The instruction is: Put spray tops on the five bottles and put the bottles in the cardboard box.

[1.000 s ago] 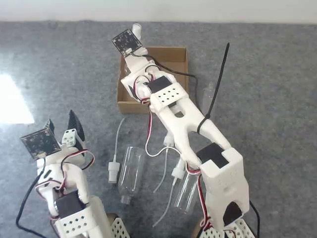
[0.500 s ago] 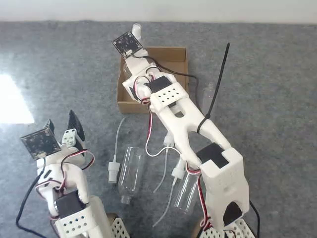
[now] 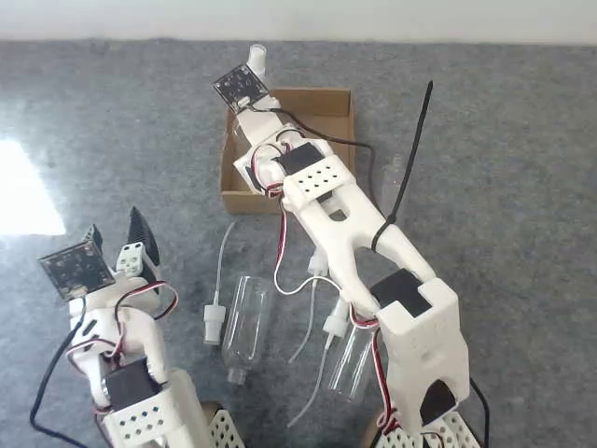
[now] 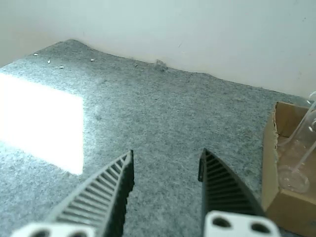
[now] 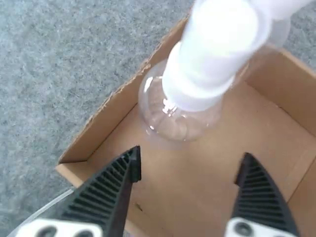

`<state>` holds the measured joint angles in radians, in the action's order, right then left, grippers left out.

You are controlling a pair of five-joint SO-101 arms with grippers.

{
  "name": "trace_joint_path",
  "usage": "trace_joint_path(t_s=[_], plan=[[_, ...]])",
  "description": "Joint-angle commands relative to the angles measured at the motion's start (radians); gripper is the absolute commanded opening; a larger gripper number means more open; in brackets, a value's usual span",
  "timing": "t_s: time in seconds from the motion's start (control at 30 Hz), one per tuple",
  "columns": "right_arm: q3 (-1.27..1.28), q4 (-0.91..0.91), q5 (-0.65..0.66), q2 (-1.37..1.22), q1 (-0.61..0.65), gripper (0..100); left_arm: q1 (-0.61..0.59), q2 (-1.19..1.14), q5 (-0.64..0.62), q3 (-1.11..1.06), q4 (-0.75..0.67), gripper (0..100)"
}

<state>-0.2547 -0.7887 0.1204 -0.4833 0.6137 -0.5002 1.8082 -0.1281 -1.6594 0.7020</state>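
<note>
Bottle [image 5: 165,111] upright in cardboard box [image 5: 94,134], beyond spread right gripper [image 5: 191,154].

Grey flecked felt desk [image 3: 522,140]. Plain brown cardboard box [image 3: 326,103]. Clear plastic bottle [image 5: 173,116], white spray top [image 5: 217,44]. Right end effector [image 5: 190,163]: black ribbed fingers [image 5: 111,190], white base.

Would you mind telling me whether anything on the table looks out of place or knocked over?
One bottle and a second bottle lie on their sides on the table, with a loose spray top beside the first. Nothing looks spilled or damaged.
</note>
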Motion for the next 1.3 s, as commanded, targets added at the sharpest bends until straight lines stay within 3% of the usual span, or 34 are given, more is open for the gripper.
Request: trace_joint_path(t_s=[0.0, 1.27], plan=[[-0.054, -0.053, 0.002, 0.148, 0.004, 14.1, 0.003, 0.015, -0.006, 0.033, -0.028, 20], [-0.052, -0.656, -0.006, 0.567, 0.008, 12.2, 0.002, 0.015, -0.005, 0.030, -0.028, 20]])
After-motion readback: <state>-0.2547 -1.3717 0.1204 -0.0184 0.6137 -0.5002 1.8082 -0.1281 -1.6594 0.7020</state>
